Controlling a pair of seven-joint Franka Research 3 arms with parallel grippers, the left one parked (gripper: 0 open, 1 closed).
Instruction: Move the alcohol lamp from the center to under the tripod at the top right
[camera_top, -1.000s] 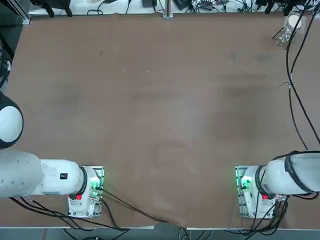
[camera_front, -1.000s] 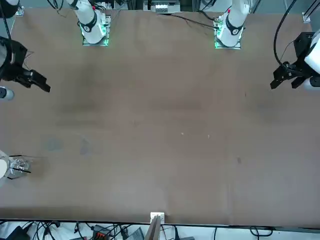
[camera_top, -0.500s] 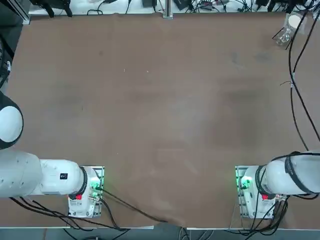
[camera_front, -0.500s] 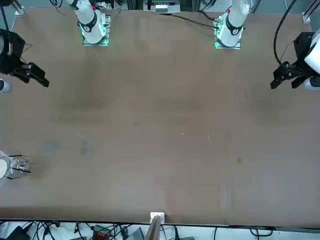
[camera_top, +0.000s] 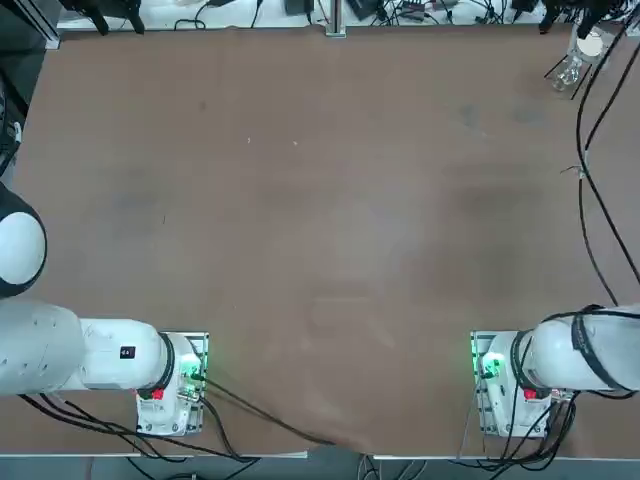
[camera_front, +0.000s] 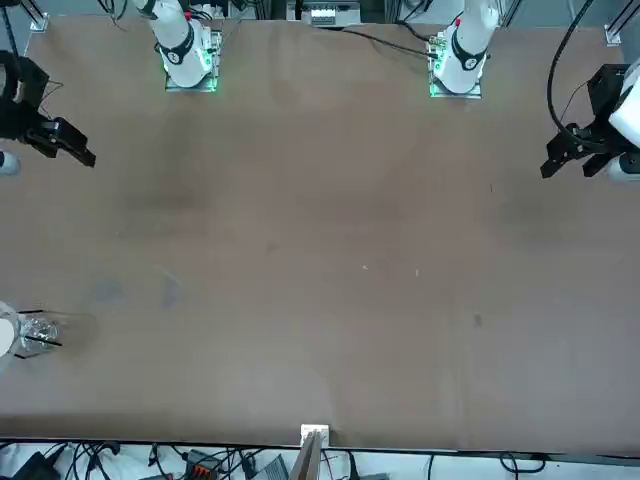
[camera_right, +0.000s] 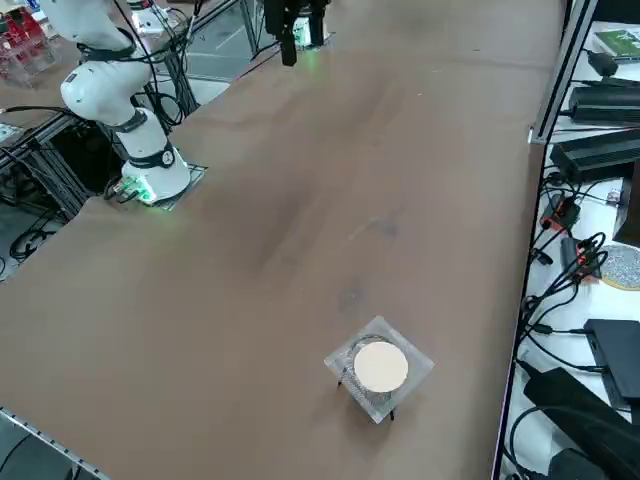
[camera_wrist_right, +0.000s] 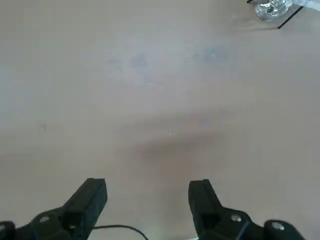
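Lamp glass sits beneath the white-topped tripod at the table's far right corner, while the empty right gripper, fingers spread, hangs well apart; a careless swing could topple both.

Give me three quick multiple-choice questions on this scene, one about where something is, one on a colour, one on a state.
1. Where is the alcohol lamp?
A. mid-table
B. beneath the tripod, near a corner of the table
C. off the table

2. What colour is the disc on top of the tripod?
A. white
B. blue
C. black

3. What state is the right gripper in?
A. shut on the lamp
B. shut on the tripod
C. open, holding nothing

Answers: 1 B, as the glass sits between the dark legs at the table's corner; 2 A, as the right side view shows a white round top; 3 C, as the wrist view shows the fingers spread over bare table.
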